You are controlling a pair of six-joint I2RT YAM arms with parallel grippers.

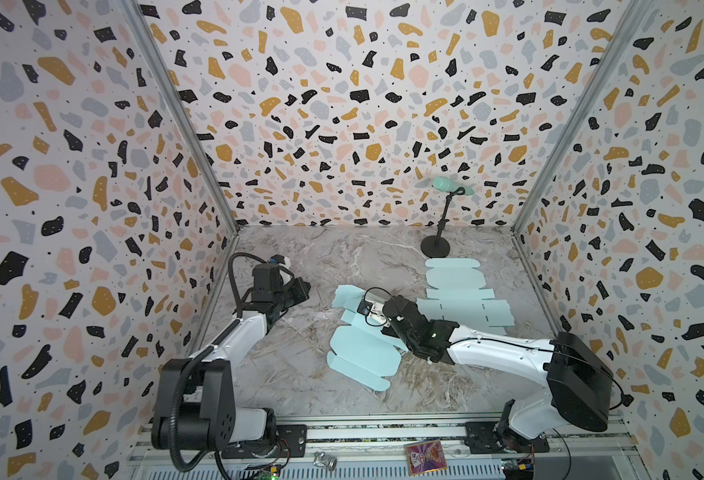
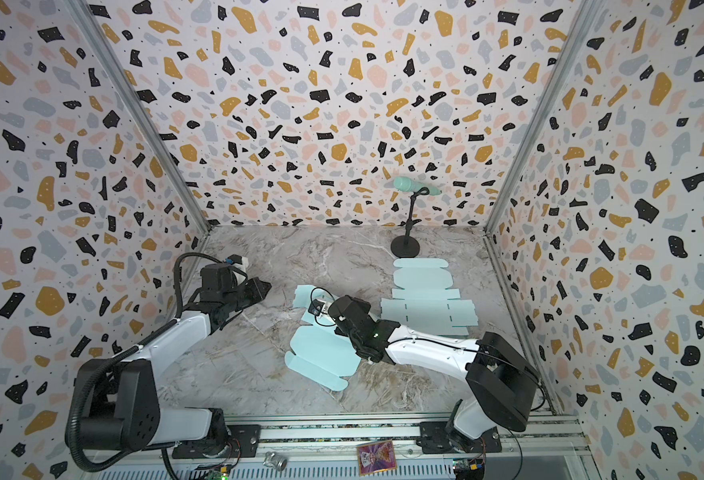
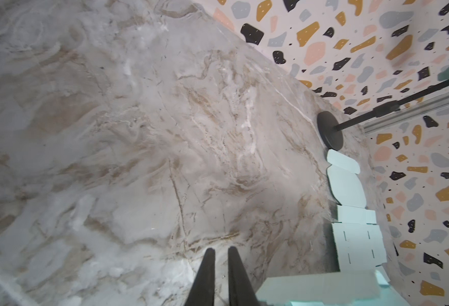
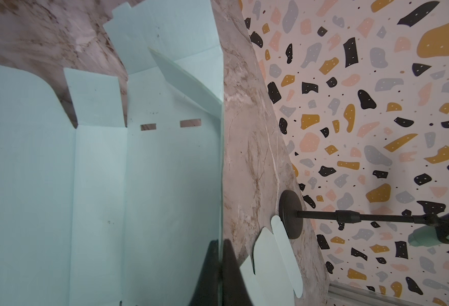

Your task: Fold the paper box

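Mid-frame in both top views, your right gripper [image 4: 220, 242] clamps the paper box [image 1: 358, 357] by its edge. Your left gripper [image 3: 221, 250] is slightly parted and holds nothing.

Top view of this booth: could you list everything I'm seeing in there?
Pale blue paper box blanks: two; partly folded blank mid-table, flat blank right rear.
Mint green microphone on black stand: one, back right.
Grey marble tabletop: one, beneath everything.
Terrazzo-patterned walls: three, around the table.
Colourful card: one, front rail.
Small silver metal piece: one, front rail.
White-and-black robot arms: two, front corners; left end effector slightly open, empty; right end effector shut on the partly folded blank's edge.
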